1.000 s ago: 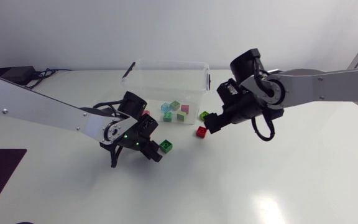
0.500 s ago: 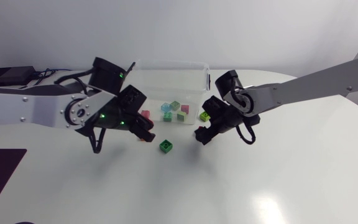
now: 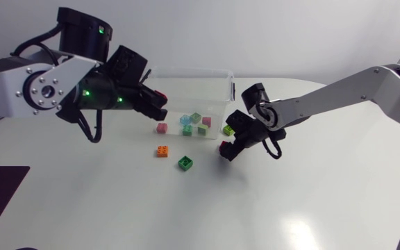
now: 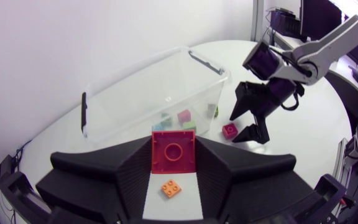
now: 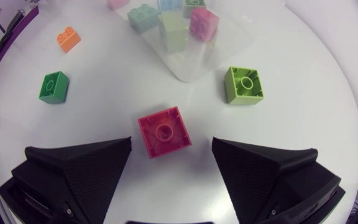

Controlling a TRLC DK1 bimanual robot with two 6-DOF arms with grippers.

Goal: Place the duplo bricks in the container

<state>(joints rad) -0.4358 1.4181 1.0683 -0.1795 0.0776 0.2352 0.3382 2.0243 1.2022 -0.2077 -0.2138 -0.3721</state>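
Note:
The clear container [image 3: 215, 78] stands at the back middle with several bricks [image 3: 194, 123] in it. High over the table, left of the container, my left gripper [image 3: 157, 104] is shut on a red brick [image 4: 173, 151]. My right gripper [image 3: 229, 146] is low at the container's front right corner. It is open, its fingers either side of a red-pink brick [image 5: 164, 132] that rests on the table. Also loose on the table are a lime brick [image 5: 243, 84] beside the container, a green brick [image 3: 185, 162] and an orange brick [image 3: 162, 151].
A pink brick [image 3: 162, 128] lies at the container's front left corner; I cannot tell if it is inside. A black lid clip [image 3: 144, 78] hangs at each end of the container. The white table [image 3: 290, 201] is bare in front.
My left arm has risen from the table and swung back-left, carrying the red brick. My right gripper has moved left and down, straddling the red-pink brick.

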